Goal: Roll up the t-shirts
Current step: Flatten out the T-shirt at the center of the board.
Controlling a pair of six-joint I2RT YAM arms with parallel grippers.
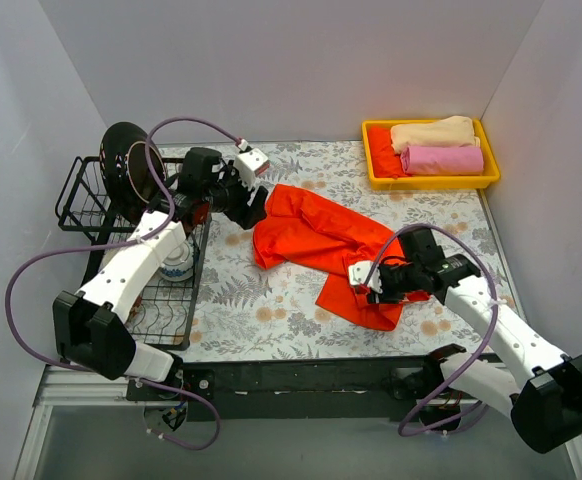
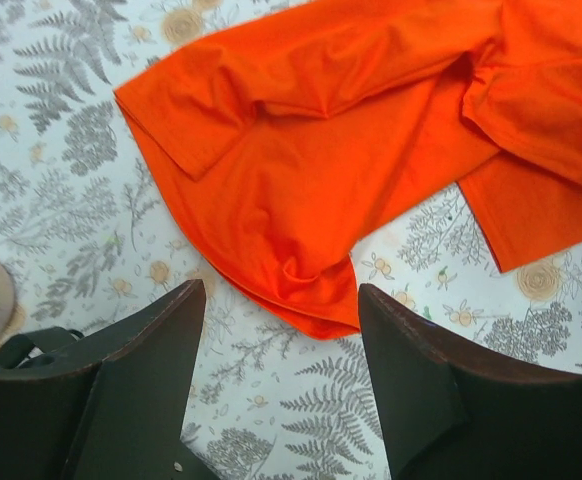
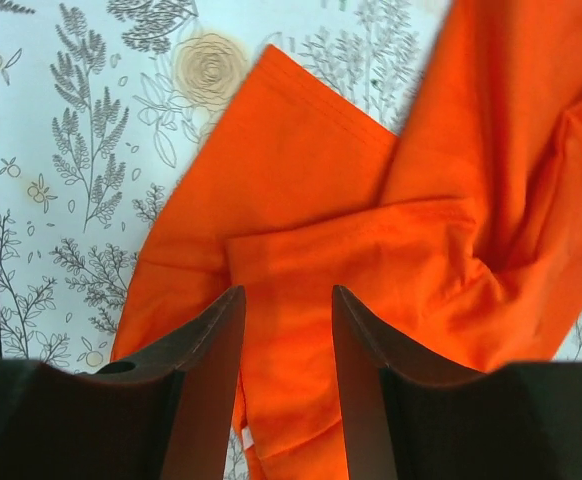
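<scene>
The orange-red t-shirt lay crumpled and spread loosely in the middle of the flowered table, reaching from just beside the left gripper to under the right gripper. The left gripper's fingers were spread wide with nothing between them, and a rounded fold of the shirt's edge sat just beyond their tips. The right gripper's fingers stood apart above a folded flap of the shirt near its front corner (whether they touched the cloth could not be told). At the far right corner a yellow tray held a beige roll, a pink roll and some orange-red cloth. A black wire rack stood at the left.
</scene>
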